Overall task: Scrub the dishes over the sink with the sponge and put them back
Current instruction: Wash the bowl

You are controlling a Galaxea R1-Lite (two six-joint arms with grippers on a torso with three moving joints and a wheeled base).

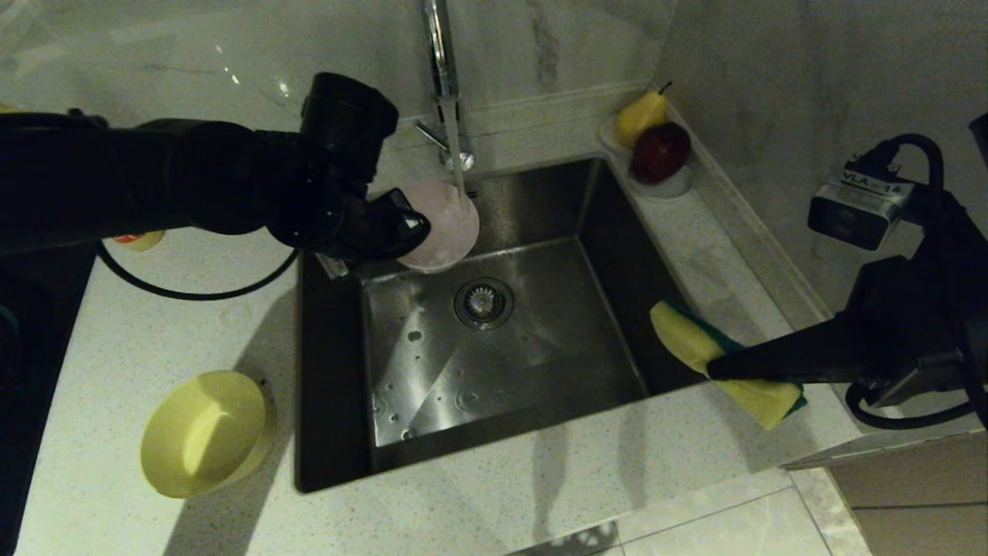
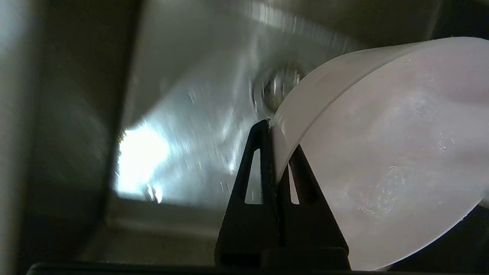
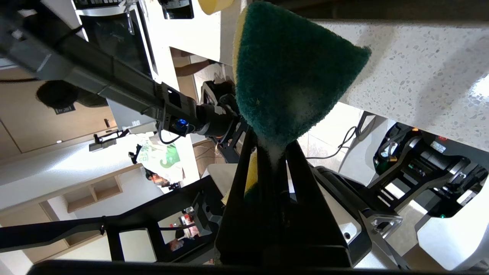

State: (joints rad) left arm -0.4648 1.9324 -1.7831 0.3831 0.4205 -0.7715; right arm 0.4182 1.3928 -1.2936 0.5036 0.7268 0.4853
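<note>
the left gripper [image 1: 413,224] holds the pale pink bowl [image 1: 441,225] by its thin rim over the back left part of the sink [image 1: 617,255], its two black triangular fingers [image 2: 252,179] pinched together on the smooth plastic wall. the bowl is round and shallow, tipped so its open inside faces the head camera, and a thin stream of water from the tall chrome faucet [image 1: 441,54] falls onto its upper edge. in the left wrist view the bowl's matte inner surface shows faint scratches and droplets. the sink is a square basin of brushed stainless steel with beads of water on its floor and a round ribbed drain strainer [image 1: 484,303] in the middle. the right gripper [image 1: 714,367] hangs over the right edge of the sink, above the speckled stone counter [image 1: 540,479], its slim black jaws clamped on the sponge [image 1: 718,363], a soft block bent by the squeeze, yellow foam upward in the head view, coarse dark green scouring face toward the right wrist camera. a yellow bowl [image 1: 204,432], round and glossy, rests upright on the counter to the left of the sink. a small white dish [image 1: 671,184] at the back right corner carries a yellow pear [image 1: 641,116] and a dark red apple [image 1: 661,151].
</note>
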